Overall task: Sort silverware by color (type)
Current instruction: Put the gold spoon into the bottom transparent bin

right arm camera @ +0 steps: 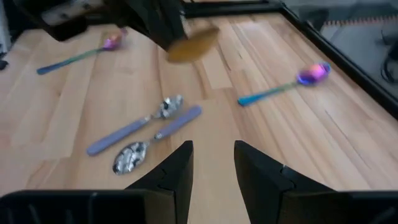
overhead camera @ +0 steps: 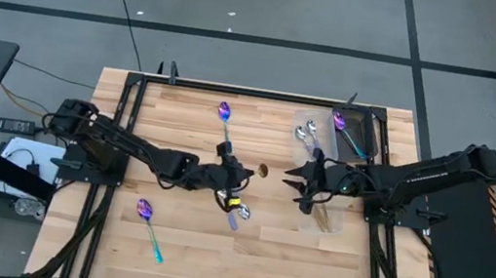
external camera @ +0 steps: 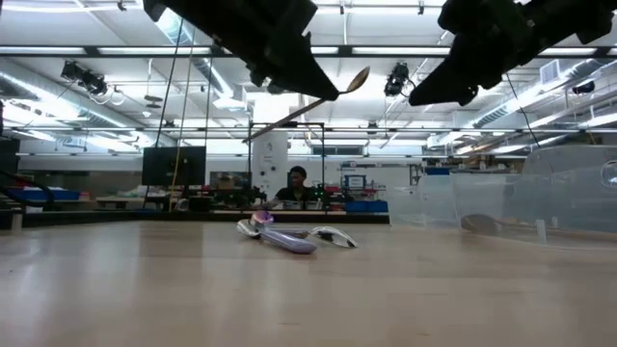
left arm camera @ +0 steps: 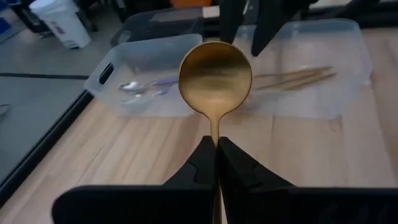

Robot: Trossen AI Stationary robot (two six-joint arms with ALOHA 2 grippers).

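- This is a big lab or workshop for robots.
- The wooden table stands on a grey floor marked with dark tape lines.
- Long ceiling lights run overhead.
- Far back, a person sits by screens and cluttered benches.
- Cables lie beside the table.

Overhead, table-level, two wrist cams (close)
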